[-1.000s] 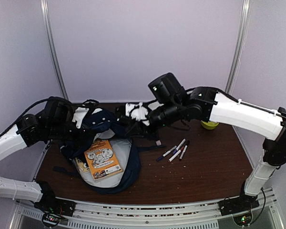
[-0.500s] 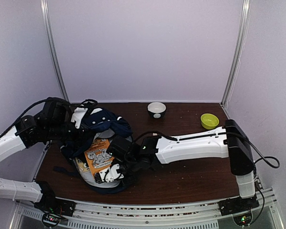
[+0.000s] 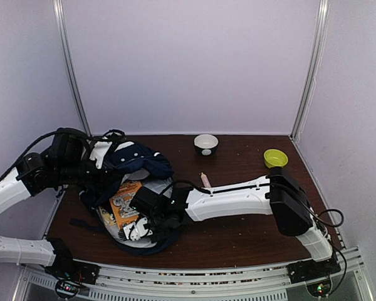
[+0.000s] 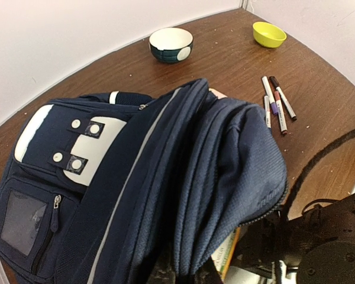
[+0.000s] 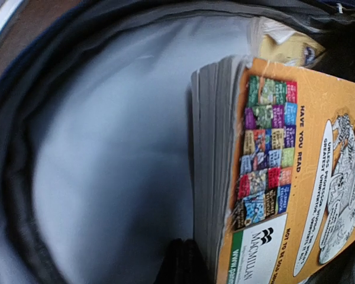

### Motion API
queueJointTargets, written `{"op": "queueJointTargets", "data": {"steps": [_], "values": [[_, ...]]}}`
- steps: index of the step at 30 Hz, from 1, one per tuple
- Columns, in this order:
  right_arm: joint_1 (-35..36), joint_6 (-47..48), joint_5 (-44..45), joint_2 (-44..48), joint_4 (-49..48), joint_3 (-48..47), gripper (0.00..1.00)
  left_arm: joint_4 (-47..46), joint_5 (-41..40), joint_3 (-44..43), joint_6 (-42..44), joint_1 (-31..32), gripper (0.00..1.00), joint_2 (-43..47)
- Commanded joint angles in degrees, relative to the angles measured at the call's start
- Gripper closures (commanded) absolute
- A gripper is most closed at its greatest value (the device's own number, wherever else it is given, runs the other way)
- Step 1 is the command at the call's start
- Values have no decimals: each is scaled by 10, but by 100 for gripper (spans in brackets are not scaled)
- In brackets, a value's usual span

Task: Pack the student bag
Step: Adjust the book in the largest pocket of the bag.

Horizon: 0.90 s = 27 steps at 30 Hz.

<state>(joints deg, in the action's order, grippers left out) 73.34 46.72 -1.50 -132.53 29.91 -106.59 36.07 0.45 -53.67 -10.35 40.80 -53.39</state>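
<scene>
Jaws first: your right gripper (image 5: 183, 264) is deep inside the bag (image 3: 141, 162), fingers pressed together. Nothing shows between them, so note it as closed with no held item confirmed. It sits just beside the page edge of the orange book (image 5: 284, 177), against the pale lining (image 5: 106, 165).

Your left gripper (image 3: 109, 177) is closed too. From the way the navy flap bunches and stands lifted at that wrist, it looks pinched on the bag's upper edge, keeping the mouth open.

Bag position: left half of the table (image 3: 250, 229), lying with its opening toward the arm bases.

Progress, as a judgement: partly packed.
- Done: the book is inside, with a yellowish packet (image 5: 284, 44) beyond it.
- Left: the pens (image 4: 276, 102) lie loose on the wood to the right of the bag, well apart from the opening. Closing the bag is also not yet done.

Surroundings: a dark bowl with a white inside (image 3: 205, 143) and a yellow-green bowl (image 3: 276, 158) stand near the back wall, clear of the work.

Obstructions: the raised flap overhangs the opening. In the overhead view your right arm stretches across the spot where the pens lie, hiding them there.
</scene>
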Motion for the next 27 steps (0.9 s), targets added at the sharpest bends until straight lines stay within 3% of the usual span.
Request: {"op": "queueJointTargets", "data": {"steps": [1, 9, 15, 21, 27], "values": [[-25, 1, 99, -47, -63, -61, 100, -82, 45, -2, 7, -2, 100, 20], [-47, 21, 167, -82, -155, -125, 100, -82, 82, 13, 14, -3, 100, 34], [-46, 2, 138, -75, -109, -140, 100, -85, 57, 24, 11, -3, 100, 38], [-37, 27, -46, 112, -31, 80, 89, -93, -5, 30, 1, -3, 100, 24], [-58, 2, -93, 281, 12, 245, 85, -89, 11, 29, -9, -10, 100, 1]]}}
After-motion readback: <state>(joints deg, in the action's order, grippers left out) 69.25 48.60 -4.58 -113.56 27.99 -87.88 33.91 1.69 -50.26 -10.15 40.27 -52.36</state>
